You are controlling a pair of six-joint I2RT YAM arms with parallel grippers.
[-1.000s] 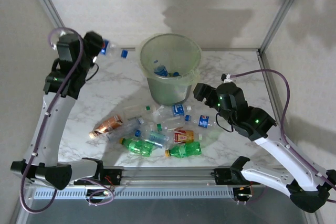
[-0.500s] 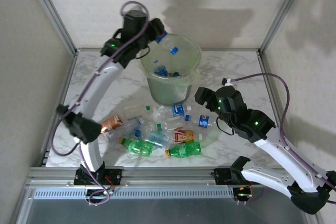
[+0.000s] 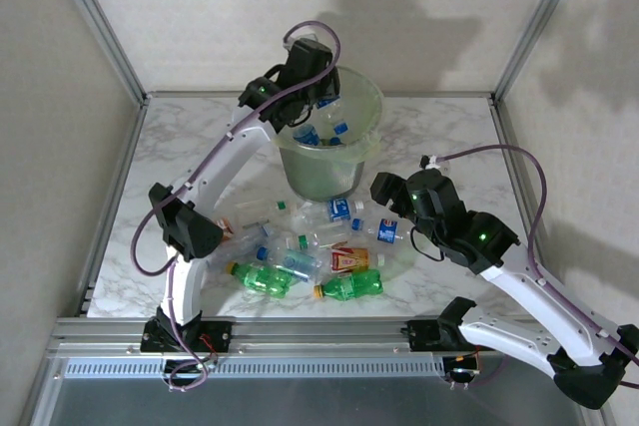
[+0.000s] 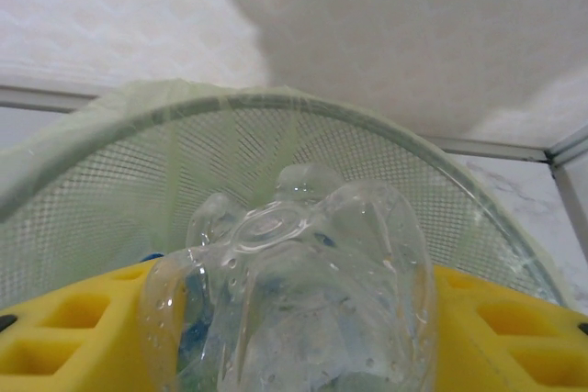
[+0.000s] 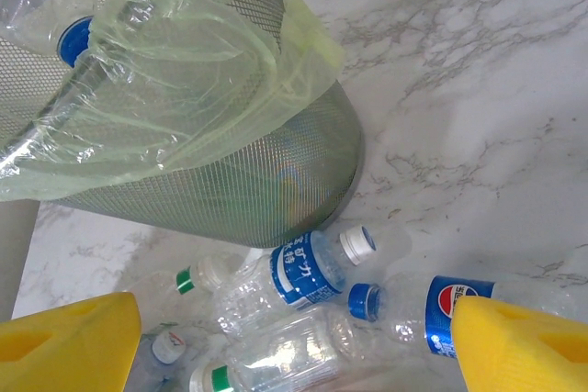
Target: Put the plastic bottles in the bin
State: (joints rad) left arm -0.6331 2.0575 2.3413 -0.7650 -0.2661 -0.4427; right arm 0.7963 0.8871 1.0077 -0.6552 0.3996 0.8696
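My left gripper (image 4: 290,341) is shut on a clear plastic bottle (image 4: 294,254), its yellow fingers (image 4: 64,337) on either side of it. It hangs over the mouth of the pale-green bin (image 3: 324,172), whose bag-lined rim (image 4: 276,107) curves just beyond the bottle. The held bottle's blue cap (image 5: 73,39) points down past the rim. Some bottles (image 3: 312,135) lie inside the bin. Several crushed bottles (image 3: 300,246) are scattered on the table in front of the bin. My right gripper (image 3: 383,188) stands open above them, over a blue-labelled bottle (image 5: 308,273) and a Pepsi bottle (image 5: 450,314).
Two green bottles (image 3: 265,278) (image 3: 349,286) and a red-labelled one (image 3: 349,260) lie nearest the arm bases. The left arm's elbow (image 3: 185,231) hangs over the pile's left end. Metal frame posts (image 3: 95,22) stand at the marble table's (image 3: 459,137) back corners.
The left arm has swung from the far left of the table to above the bin, carrying the clear bottle. The right arm has barely moved.
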